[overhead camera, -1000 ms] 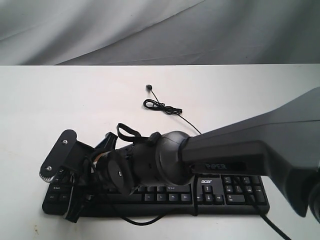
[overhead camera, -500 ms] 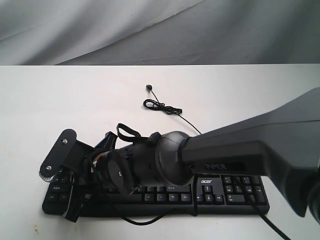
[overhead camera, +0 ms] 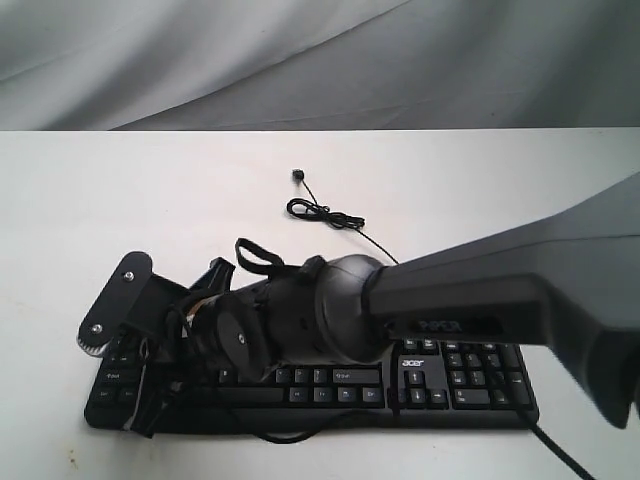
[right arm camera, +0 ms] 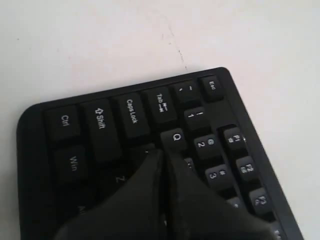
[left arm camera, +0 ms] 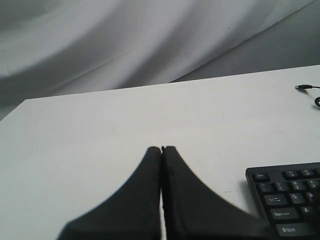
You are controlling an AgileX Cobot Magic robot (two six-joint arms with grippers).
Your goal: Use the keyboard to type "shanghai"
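Note:
The black keyboard (overhead camera: 470,385) with white legends lies along the near side of the white table. My right arm reaches across it to its left end. The right gripper (overhead camera: 143,428) points down there. In the right wrist view the right gripper (right arm camera: 163,150) is shut, its tips on the keyboard (right arm camera: 100,125) just below the Q key (right arm camera: 176,137), over the row beside Caps Lock; which key they touch is hidden. The left gripper (left arm camera: 161,148) is shut, holds nothing, and hovers over bare table left of the keyboard's corner (left arm camera: 290,200).
The keyboard's thin black cable (overhead camera: 325,215) lies coiled behind the keyboard and ends in a small plug (overhead camera: 297,177). Grey cloth hangs behind the white table (overhead camera: 120,190). The table's far left corner (left arm camera: 25,100) shows in the left wrist view.
The right arm has shifted slightly over the keyboard's left end; its wrist and forearm sit a little higher in the exterior view. The gripper stays shut.

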